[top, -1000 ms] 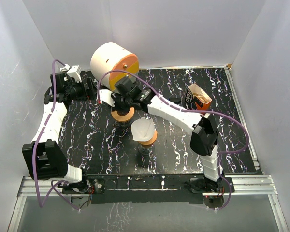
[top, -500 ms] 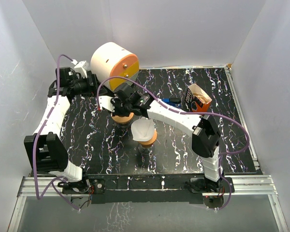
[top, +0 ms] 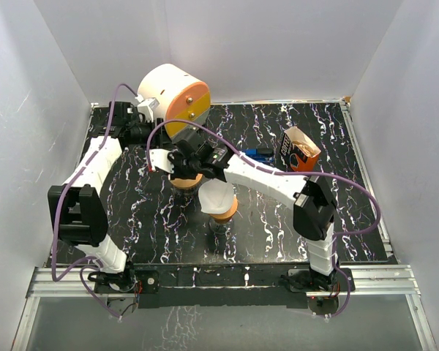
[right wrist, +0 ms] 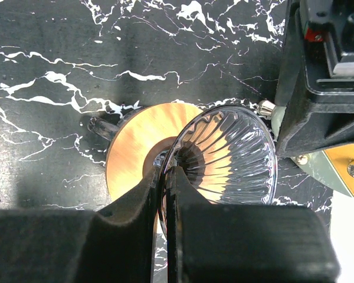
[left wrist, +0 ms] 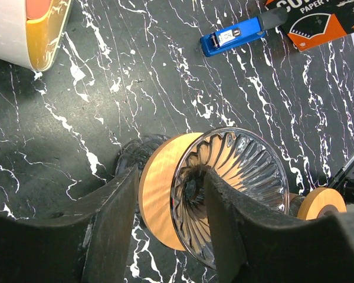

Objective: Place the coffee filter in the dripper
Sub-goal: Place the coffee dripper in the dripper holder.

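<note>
A glass dripper (right wrist: pixel 236 153) with an orange wooden collar (left wrist: pixel 159 194) stands upright at mid table (top: pixel 184 180). My right gripper (right wrist: pixel 164 171) is shut on its glass rim, one finger inside the cone and one outside; from above it shows at the left end of the right arm (top: pixel 181 161). My left gripper (left wrist: pixel 168 174) is near the same dripper with its jaws apart: the left finger is beside the collar, the right finger in front of the cone. A white coffee filter (top: pixel 217 194) sits in a second dripper (top: pixel 227 212), whose collar (left wrist: pixel 321 203) is nearby.
A big white cylinder (top: pixel 164 88) with an orange face (left wrist: pixel 23 29) stands at the back left, close behind the left arm (top: pixel 102 157). A blue stapler-like object (left wrist: pixel 233 36) and an orange filter box (top: pixel 300 146) lie to the right. White walls close in the table.
My left arm has swung right from the back left corner to the dripper, and its jaws have narrowed. The right gripper has kept its hold on the rim and shifted slightly nearer.
</note>
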### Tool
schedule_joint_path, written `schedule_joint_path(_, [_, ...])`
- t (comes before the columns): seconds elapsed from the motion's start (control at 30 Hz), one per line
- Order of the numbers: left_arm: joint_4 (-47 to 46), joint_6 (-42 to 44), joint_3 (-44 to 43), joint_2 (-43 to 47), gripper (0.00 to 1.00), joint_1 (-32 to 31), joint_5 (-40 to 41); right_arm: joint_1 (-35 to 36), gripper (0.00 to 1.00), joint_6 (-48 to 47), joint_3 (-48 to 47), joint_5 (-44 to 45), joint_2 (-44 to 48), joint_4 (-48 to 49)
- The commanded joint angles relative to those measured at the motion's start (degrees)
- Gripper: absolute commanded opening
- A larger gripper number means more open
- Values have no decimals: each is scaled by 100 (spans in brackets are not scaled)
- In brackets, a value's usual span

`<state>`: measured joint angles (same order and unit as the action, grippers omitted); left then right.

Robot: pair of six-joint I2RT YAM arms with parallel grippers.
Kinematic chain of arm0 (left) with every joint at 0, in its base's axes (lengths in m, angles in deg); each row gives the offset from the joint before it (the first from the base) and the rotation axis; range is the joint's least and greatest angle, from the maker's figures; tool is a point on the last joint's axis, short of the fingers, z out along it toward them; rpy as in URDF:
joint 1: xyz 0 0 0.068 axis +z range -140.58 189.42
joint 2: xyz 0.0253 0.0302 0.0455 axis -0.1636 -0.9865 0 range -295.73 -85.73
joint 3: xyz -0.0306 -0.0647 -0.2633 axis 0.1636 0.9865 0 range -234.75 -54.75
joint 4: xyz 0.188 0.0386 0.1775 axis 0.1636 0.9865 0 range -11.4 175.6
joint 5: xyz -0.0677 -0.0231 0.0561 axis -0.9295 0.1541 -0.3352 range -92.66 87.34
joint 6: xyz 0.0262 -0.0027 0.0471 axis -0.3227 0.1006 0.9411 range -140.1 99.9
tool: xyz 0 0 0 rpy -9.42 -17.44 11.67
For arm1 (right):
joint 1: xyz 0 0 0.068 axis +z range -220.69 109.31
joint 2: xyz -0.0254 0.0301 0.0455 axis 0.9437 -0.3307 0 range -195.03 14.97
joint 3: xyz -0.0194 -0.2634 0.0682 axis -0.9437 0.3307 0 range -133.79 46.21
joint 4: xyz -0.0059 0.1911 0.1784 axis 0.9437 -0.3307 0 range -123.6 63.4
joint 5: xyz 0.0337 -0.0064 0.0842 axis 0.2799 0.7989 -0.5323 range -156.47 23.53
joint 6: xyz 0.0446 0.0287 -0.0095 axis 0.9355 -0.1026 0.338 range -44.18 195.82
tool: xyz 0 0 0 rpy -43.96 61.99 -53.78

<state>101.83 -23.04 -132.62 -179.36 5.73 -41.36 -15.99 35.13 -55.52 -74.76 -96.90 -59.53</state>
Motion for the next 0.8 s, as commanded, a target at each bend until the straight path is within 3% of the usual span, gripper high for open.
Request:
schedule_joint_path(0.0, [304,233,-285,-23,44,-98,-106,77,2,13,121,-162,292,-79])
schedule_joint_path(0.27, [456,465,-273,-146,27,-218,-102,85,3,-42,257,-191,331,-82])
schedule_joint_path(0.53, [534,573,-291,-252,19,-299,-136,89,3,-62,359,-182,358,-60])
schedule_joint_path(0.77, [400,939,-60,-20,0,-326,-422,94,3,-33,475,-208,383,-42])
